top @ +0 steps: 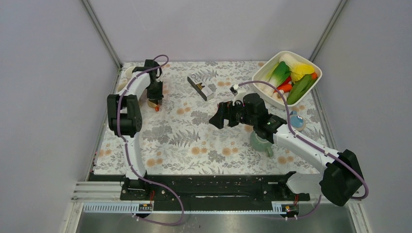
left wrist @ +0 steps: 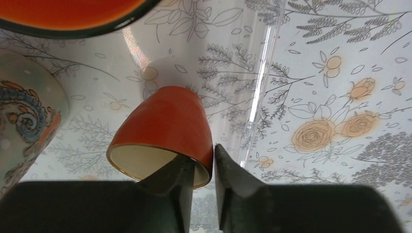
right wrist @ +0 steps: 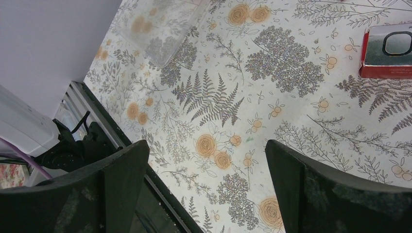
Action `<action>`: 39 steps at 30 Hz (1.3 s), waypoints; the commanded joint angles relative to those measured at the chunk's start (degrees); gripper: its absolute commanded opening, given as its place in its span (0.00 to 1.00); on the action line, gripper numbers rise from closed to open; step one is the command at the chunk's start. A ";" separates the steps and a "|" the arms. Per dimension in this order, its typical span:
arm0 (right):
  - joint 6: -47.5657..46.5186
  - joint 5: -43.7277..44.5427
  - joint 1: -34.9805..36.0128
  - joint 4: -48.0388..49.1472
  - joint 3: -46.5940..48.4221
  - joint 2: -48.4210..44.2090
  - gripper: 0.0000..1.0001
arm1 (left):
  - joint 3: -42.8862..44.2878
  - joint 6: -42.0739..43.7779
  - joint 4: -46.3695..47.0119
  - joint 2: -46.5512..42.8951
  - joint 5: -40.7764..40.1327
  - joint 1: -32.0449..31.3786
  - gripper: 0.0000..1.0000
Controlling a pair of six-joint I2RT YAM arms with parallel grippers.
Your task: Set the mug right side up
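Two arms share a floral table (top: pixel 194 145). At far left, the left gripper (left wrist: pixel 214 165) pinches the rim of the orange mug (left wrist: pixel 165 121), which is tilted near a patterned cup (left wrist: pixel 24 121). Mid-table, the right gripper (right wrist: pixel 206 160) hangs wide and empty. That thin rim pinch may slip mid-turn, dropping the mug against its neighbour.

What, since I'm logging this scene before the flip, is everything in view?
orange mug: one, orange, cream inside, far left
patterned cup: one, paisley, beside mug
bowl: one, orange, beside mug
boxes: two, one black and white, far centre, one red and silver, by right gripper
tub: one, white, far right
toy vegetables: several, green, yellow, red, in tub
round item: one, greenish, under right arm
small disc: one, blue, beside tub
left gripper: one, black, shut on mug rim
right gripper: one, black, open, mid-table
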 commanded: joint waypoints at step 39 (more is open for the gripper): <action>3.28 23.63 -13.87 -31.81 -10.96 -12.68 0.99 | -19.95 16.09 0.34 -43.62 32.58 -3.41 0.71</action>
